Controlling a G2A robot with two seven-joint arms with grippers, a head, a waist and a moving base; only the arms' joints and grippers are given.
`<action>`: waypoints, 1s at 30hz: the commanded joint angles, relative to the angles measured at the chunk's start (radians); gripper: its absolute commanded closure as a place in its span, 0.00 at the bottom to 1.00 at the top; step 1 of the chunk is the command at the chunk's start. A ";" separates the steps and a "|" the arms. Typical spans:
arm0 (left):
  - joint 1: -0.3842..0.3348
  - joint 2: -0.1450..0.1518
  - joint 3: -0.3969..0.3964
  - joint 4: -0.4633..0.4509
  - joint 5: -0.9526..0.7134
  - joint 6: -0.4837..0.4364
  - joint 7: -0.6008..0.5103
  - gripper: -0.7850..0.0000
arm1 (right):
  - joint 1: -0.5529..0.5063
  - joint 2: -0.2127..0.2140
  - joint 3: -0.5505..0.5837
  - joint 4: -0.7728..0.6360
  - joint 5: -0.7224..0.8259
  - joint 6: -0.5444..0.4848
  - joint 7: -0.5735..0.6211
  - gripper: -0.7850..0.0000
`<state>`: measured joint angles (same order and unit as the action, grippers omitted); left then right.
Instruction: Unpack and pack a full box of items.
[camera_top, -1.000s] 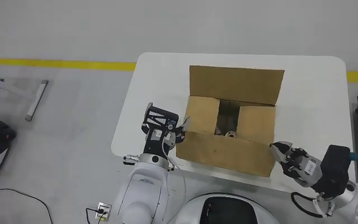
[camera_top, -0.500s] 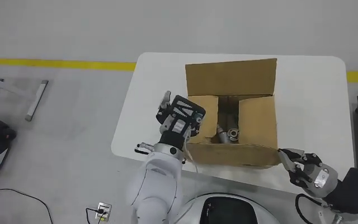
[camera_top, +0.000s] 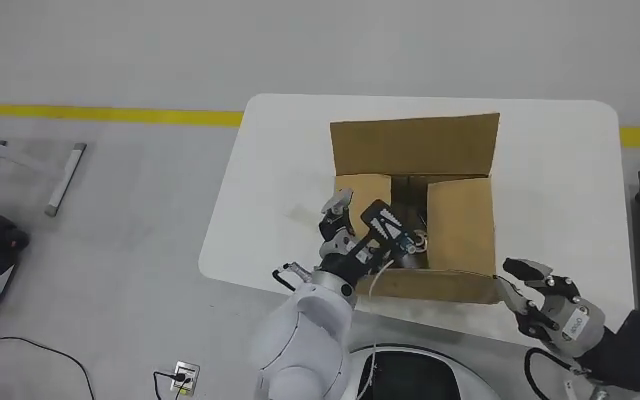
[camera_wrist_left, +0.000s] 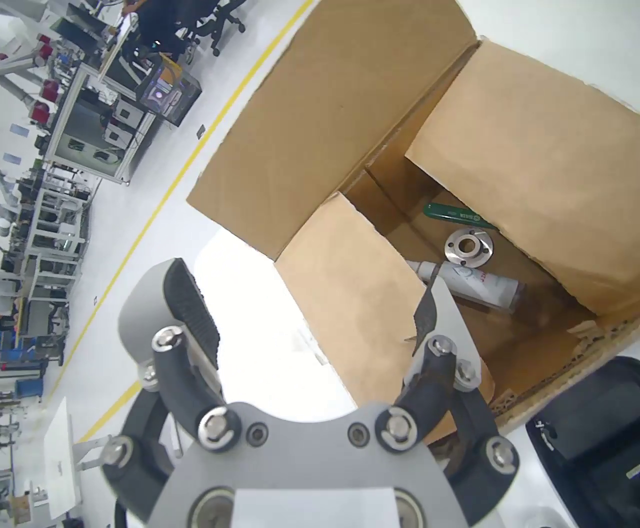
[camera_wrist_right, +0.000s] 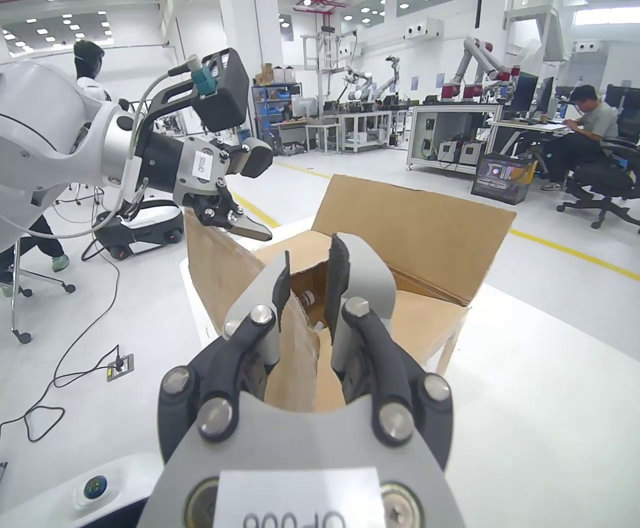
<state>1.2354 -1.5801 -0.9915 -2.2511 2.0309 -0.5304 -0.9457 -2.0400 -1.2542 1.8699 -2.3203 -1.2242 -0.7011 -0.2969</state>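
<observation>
Indoors, cardboard box (camera_top: 415, 145) on white table (camera_top: 270, 180)

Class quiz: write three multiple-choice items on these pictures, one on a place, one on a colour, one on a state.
1. Where is the flange?
A in the box
B on the table
C under the table
2. The handle near it is:
A red
B green
C yellow
3. The left gripper fingers are:
A shut
B open
C shut on a flap
Key: 1A, it lies on the box bottom. 2B, the left wrist view shows it green. 3B, a wide gap with nothing held.
</observation>
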 joint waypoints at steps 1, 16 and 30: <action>0.007 0.004 -0.007 -0.010 -0.002 -0.037 -0.005 0.00 | 0.003 0.000 0.005 0.001 0.042 0.006 0.004 0.54; 0.061 0.020 -0.002 -0.099 -0.023 -0.148 -0.014 0.00 | 0.081 0.012 0.060 0.008 0.476 0.141 0.318 1.00; 0.016 0.022 -0.062 -0.099 -0.050 -0.072 0.010 0.00 | 0.035 0.032 -0.010 0.049 0.284 -0.232 0.360 1.00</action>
<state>1.2543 -1.5578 -1.0468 -2.3500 1.9847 -0.6143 -0.9359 -1.9970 -1.2227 1.8586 -2.2755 -0.9204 -0.9147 0.0722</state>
